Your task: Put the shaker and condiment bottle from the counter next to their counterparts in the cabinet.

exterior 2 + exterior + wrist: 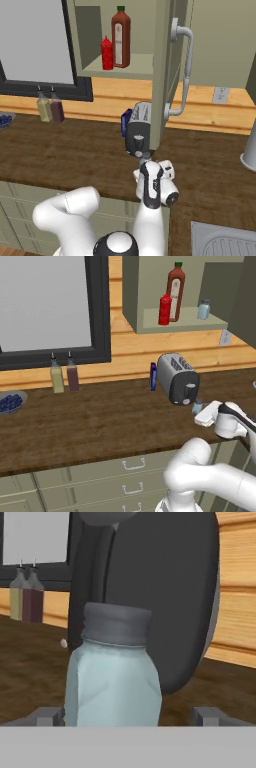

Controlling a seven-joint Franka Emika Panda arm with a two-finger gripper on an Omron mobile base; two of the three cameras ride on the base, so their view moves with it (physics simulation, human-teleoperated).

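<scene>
The gripper (pixel 127 714) is spread wide around the shaker (pixel 114 679), which stands on the counter (pixel 100 421) just in front of the toaster (pixel 178 377). The red bottle (pixel 164 309) already stands in the cabinet (pixel 150 318). The shaker pick-up seems in hand; next, pinch and lift.

pale blue shaker (pixel 114 682), dark wood-grain counter (pixel 95 421)
</scene>
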